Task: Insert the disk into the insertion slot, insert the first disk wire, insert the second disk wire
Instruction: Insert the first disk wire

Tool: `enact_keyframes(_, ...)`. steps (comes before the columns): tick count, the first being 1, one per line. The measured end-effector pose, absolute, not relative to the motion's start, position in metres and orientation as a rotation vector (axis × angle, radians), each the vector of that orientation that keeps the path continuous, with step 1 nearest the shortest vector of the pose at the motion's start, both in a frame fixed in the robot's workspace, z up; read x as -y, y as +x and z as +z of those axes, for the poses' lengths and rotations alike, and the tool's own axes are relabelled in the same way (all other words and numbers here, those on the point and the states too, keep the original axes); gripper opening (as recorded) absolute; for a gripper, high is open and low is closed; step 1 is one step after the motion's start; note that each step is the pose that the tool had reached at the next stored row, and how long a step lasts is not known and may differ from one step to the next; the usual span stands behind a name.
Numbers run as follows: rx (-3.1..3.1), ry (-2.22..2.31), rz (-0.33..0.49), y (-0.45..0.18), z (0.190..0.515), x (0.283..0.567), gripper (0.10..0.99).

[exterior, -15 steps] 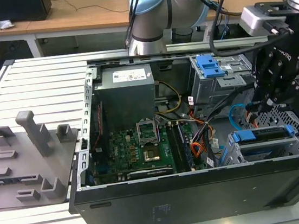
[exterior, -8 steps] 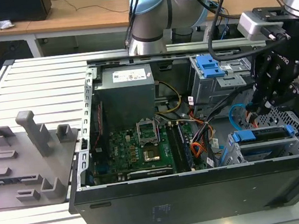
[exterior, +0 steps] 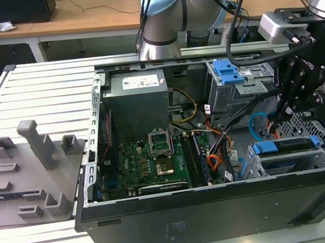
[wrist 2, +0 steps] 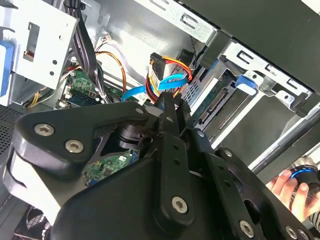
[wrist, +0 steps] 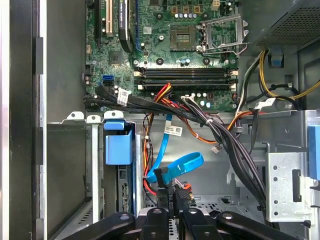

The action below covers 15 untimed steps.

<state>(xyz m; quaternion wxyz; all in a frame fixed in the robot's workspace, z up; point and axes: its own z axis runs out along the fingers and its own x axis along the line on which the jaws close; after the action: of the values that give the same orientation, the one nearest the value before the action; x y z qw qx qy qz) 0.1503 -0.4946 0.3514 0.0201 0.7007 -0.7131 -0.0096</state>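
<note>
Slatted metal desk carrying open computer case. Disk seated in drive cage, near corner, exterior view's right. Pincer low at cage edge, crowded by red-orange wire bundle and blue cable; closed on the cabling.
</note>
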Motion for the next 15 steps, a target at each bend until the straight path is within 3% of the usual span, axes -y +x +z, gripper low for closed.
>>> enact_keyframes(15, 2.212, 2.174, -0.030, 0.154, 0.351, 0.510, 0.176)
